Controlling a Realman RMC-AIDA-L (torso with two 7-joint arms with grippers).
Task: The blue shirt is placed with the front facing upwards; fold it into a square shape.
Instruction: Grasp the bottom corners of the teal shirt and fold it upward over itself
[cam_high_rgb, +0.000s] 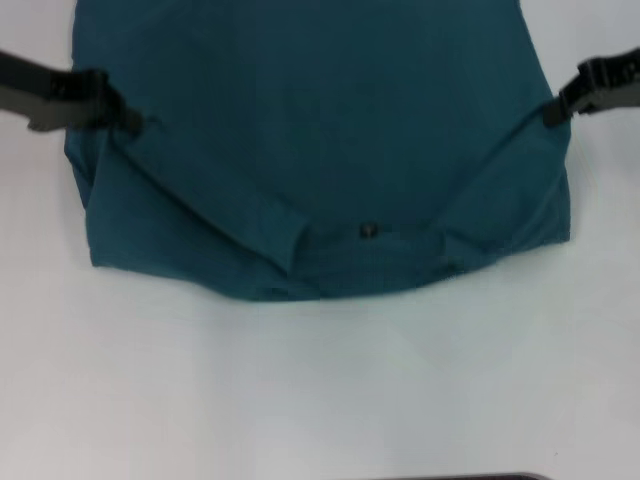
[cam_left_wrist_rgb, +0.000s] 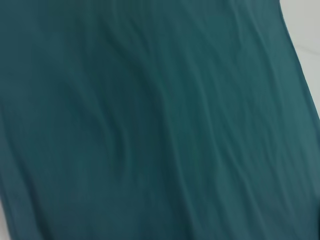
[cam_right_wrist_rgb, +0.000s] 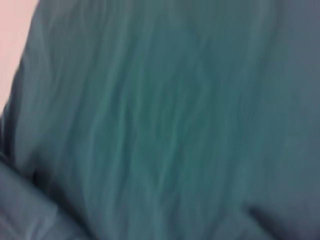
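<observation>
The white worktop (cam_high_rgb: 320, 390) carries one garment, the blue shirt (cam_high_rgb: 320, 130). It lies spread across the far half of the worktop, with its collar edge towards the robot and its body running away out of the head view. A small black neck label (cam_high_rgb: 369, 231) sits at the middle of that near edge. No chest lettering shows on the upward face. Both sleeves appear already turned in: two diagonal folds run from the shirt's outer sides down towards the label, one on each side of it.

Two arms are at work, one at each side of the shirt. The left pincer (cam_high_rgb: 128, 120) meets the cloth at the shirt's left side, where creases gather at its tip, so it seems to be pinching the fabric. The right pincer (cam_high_rgb: 552, 112) meets the right side in the same way and likewise seems closed on cloth. Both wrist views are filled with teal fabric and show no fingers.

The shirt's long axis runs away from the robot, and the two pincers sit level with each other across it, the right one at its edge, the left one further in from its own. The coming move likely turns on this level placing: carrying both held sides together along that axis.
</observation>
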